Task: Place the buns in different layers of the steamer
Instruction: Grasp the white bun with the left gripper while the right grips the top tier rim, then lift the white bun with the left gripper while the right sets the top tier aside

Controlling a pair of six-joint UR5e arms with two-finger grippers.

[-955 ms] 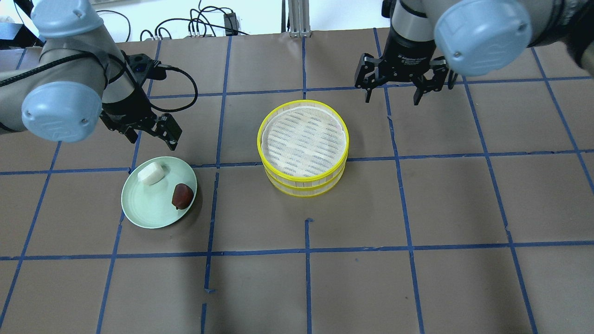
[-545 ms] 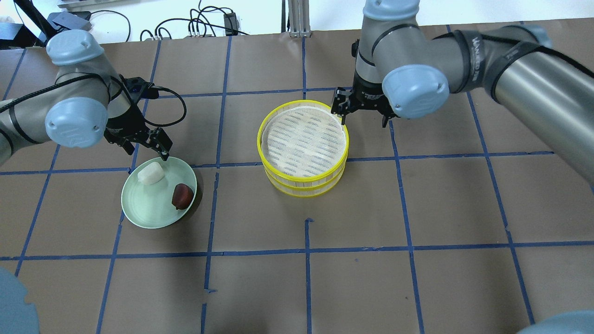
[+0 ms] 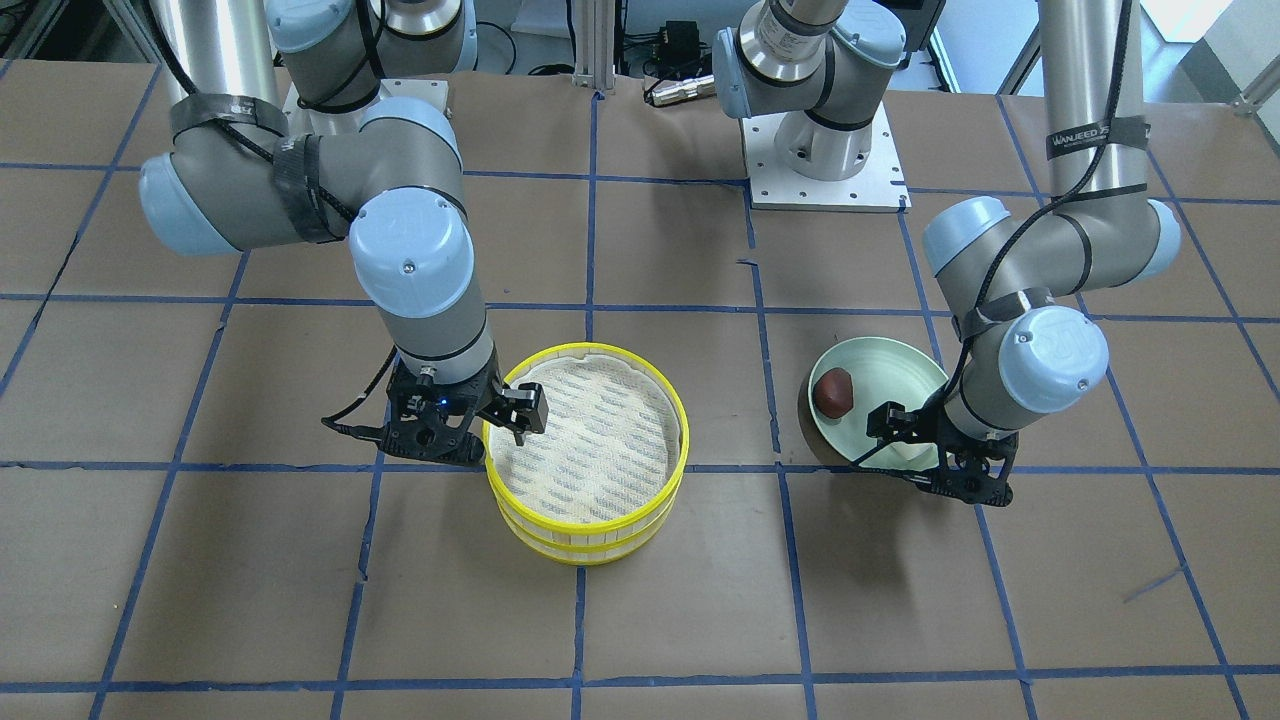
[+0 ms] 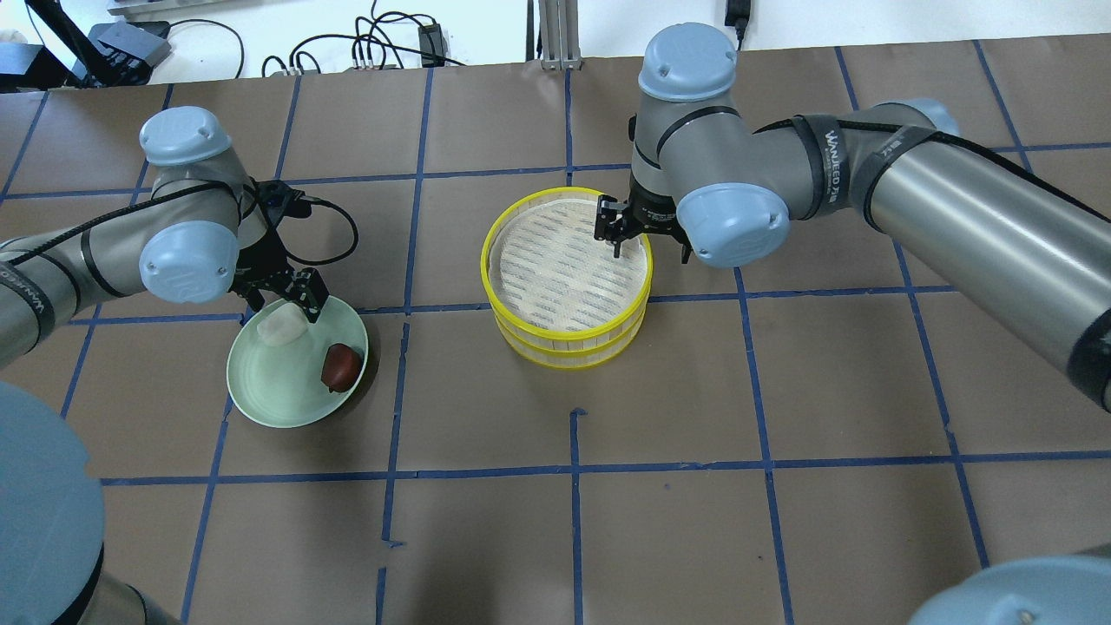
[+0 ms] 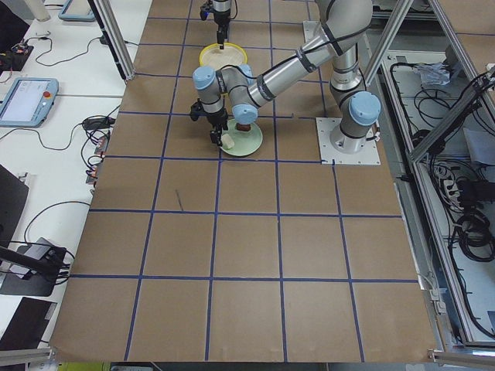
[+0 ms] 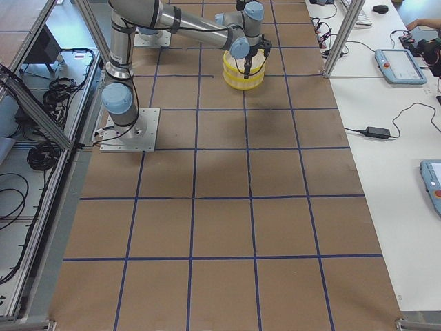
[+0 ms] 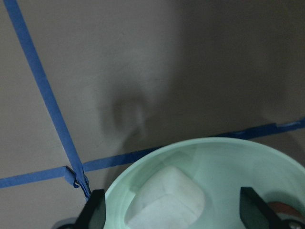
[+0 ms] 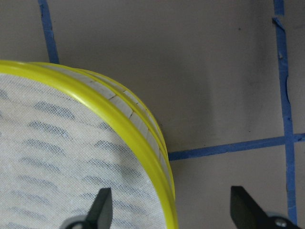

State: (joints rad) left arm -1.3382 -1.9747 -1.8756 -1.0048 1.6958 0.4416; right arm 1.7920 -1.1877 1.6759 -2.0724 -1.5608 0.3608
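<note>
**Both my grippers are open: one at the plate, one at the steamer rim**

My left gripper [image 4: 286,299] is open and hangs low over the far edge of the pale green plate [image 4: 269,399]. The white bun [image 4: 279,328] lies between my two fingers [image 7: 95,210], close to that edge. I cannot tell if a finger touches it. The brown bun [image 4: 341,366] lies on the same plate near the rim, a little apart from the white one.

My right gripper [image 8: 172,210] is open too. It stands across the yellow rim of the top steamer layer [image 4: 486,260] — one finger over the white liner [image 4: 564,260] inside, one over the table [image 4: 781,391] outside. The top steamer layer sits right on the bottom steamer layer [image 4: 568,363].

The plate and the steamer stand well apart — brown table and blue tape lines [image 4: 417,305] lie between them. More wide brown table stretches out on the steamer's other side, under my right arm.
</note>
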